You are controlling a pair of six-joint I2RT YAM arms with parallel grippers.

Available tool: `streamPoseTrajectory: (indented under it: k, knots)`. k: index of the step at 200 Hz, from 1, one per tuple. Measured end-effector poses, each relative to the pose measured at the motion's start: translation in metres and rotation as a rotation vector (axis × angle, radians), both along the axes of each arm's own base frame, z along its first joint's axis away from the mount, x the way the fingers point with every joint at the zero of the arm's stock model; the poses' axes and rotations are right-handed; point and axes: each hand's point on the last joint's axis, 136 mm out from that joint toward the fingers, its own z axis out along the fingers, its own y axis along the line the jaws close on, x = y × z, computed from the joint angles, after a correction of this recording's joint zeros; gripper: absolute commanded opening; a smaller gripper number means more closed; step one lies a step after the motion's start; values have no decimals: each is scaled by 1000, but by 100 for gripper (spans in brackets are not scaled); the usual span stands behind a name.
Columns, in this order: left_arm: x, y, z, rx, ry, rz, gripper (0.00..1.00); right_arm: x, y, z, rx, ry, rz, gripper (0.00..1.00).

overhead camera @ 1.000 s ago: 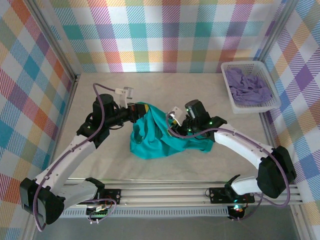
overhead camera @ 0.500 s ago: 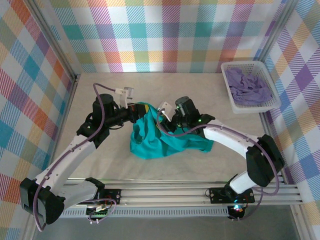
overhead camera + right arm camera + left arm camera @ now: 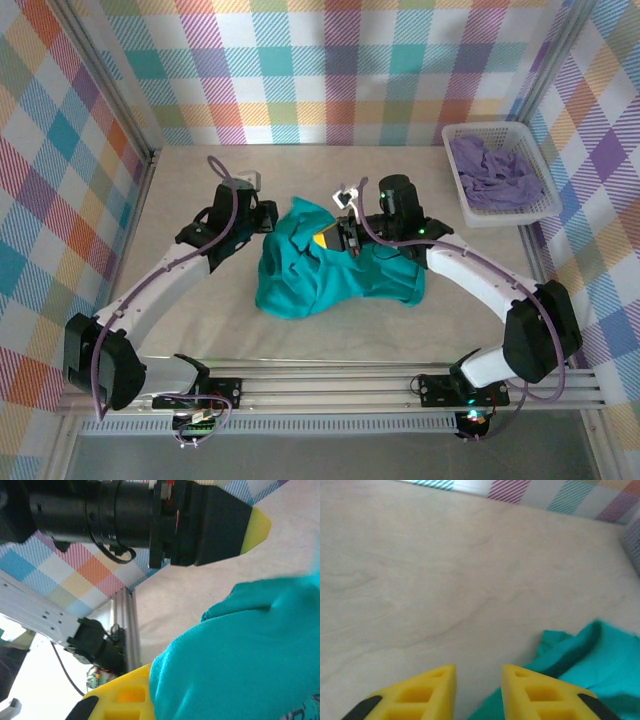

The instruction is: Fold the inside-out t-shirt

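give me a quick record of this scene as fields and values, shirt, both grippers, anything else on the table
t-shirt: teal, crumpled in a heap mid-table, not yet folded
left gripper: open, well above bare table, shirt cloth just beside one finger, holding nothing
right gripper: shut on the t-shirt near its far edge
basket: white, far right corner of the table
basket contents: lavender garment, bunched up

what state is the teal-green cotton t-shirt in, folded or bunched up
Bunched up, not folded: the teal-green cotton t-shirt lies as a rumpled, uneven heap on the pale table, with no flat, squared layers.
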Motion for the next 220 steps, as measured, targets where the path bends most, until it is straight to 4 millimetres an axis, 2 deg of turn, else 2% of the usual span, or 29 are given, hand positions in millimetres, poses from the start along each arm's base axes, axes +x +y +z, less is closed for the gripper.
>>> streamPoseTrajectory:
  k: [18, 33, 54, 74, 86, 100, 125, 140, 151, 169, 180, 181, 190, 199, 220]
  knots:
    - [-19, 7, 0, 14, -11, 3, 53, 3, 0, 0, 15, 52, -3, 0]
    - [-43, 1, 8, -8, -46, -53, 55, 6, 0, -5, 13, 94, -5, 0]
    - [-74, -21, 24, -83, -121, -200, 61, 13, 2, -11, 5, 135, -6, 0]
    - [-85, -43, 25, -104, -137, -310, 67, 17, 1, -12, 3, 146, -12, 0]
    - [-84, -55, 15, -89, -119, -355, 71, 18, 0, -9, 5, 148, -11, 0]
    - [-81, -65, -5, -46, -72, -393, 73, 19, 0, -5, 7, 146, -12, 0]
    - [-72, -73, -34, 37, -11, -418, 73, 19, 0, 0, 13, 140, -5, 0]
    - [-63, -76, -41, 75, -2, -413, 66, 18, 0, 0, 12, 145, -1, 0]
    - [-55, -79, -41, 89, -5, -410, 56, 17, 0, 0, 10, 151, 3, 0]
    - [-44, -87, -38, 91, -19, -411, 32, 15, -1, -3, 1, 153, 11, 0]
    - [-38, -92, -36, 94, -25, -419, 15, 15, -4, -7, -11, 157, 9, 0]
    - [-37, -93, -36, 90, -25, -418, 11, 15, -4, -7, -12, 157, 9, 0]
    - [-34, -97, -34, 76, -30, -425, 0, 15, -7, -10, -23, 159, 6, 0]
    - [-35, -101, -33, 64, -32, -444, 0, 18, -11, -13, -37, 159, -9, 0]
    - [-41, -108, -22, -35, -30, -501, 0, 34, -26, -24, -130, 140, -127, 8]
